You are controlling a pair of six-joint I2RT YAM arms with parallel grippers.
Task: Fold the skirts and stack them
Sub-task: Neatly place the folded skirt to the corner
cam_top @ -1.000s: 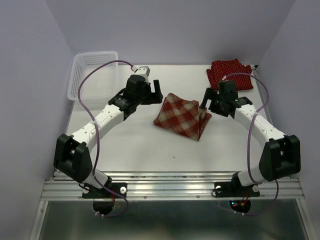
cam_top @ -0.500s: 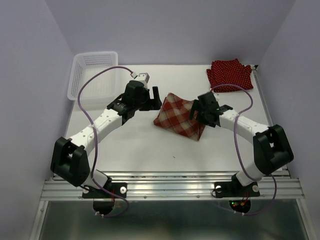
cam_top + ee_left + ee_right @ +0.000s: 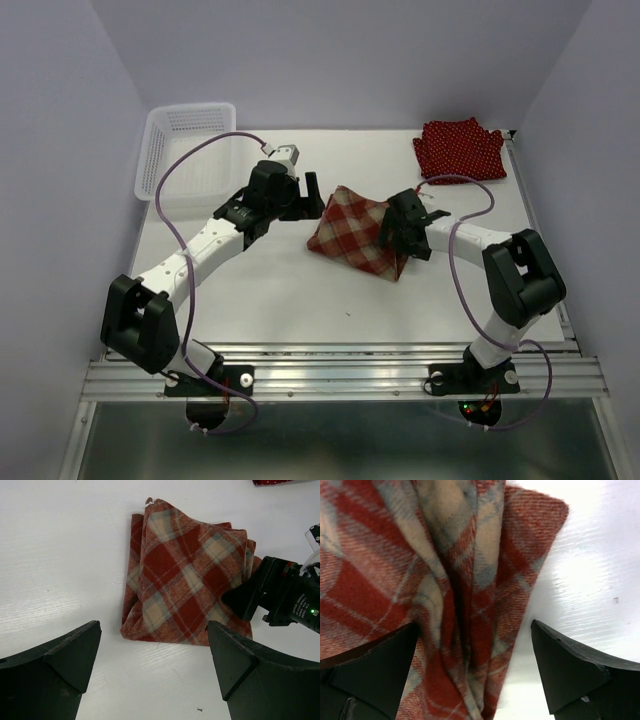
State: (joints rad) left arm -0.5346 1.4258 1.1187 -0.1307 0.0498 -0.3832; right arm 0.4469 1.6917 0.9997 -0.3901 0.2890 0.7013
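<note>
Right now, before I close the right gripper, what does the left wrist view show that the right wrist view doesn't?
Left wrist only: the whole folded plaid skirt, the right arm at its edge, a sliver of polka-dot skirt, and the open left gripper. Right wrist only: a close-up of the skirt's bunched folds and one corner under the open right gripper. Both: the plaid skirt lying on the white table.
</note>
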